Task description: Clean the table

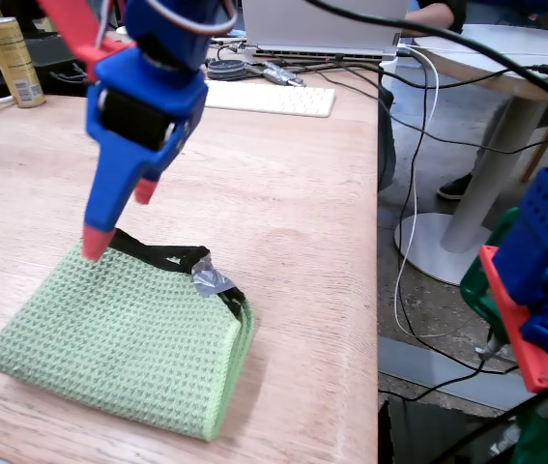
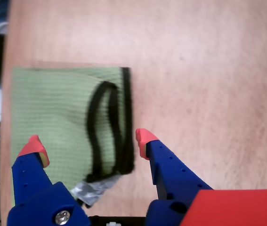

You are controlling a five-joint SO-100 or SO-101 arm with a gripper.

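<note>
The table (image 1: 302,222) shows a light-brown wood-grain top with a smooth, matt finish, on which lies a folded green cloth (image 1: 119,333) of rough waffle weave, edged in black fabric trim (image 2: 126,117) and patched with a crinkled strip of shiny grey tape (image 1: 214,280). The gripper (image 2: 88,143) is of matt blue plastic with matt red tips, its surfaces dotted with small holes and fitted with a bright metal screw (image 2: 61,217). In the fixed view, a glossy gold can (image 1: 14,60) and a smooth white keyboard (image 1: 269,99) sit at the far edge.
</note>
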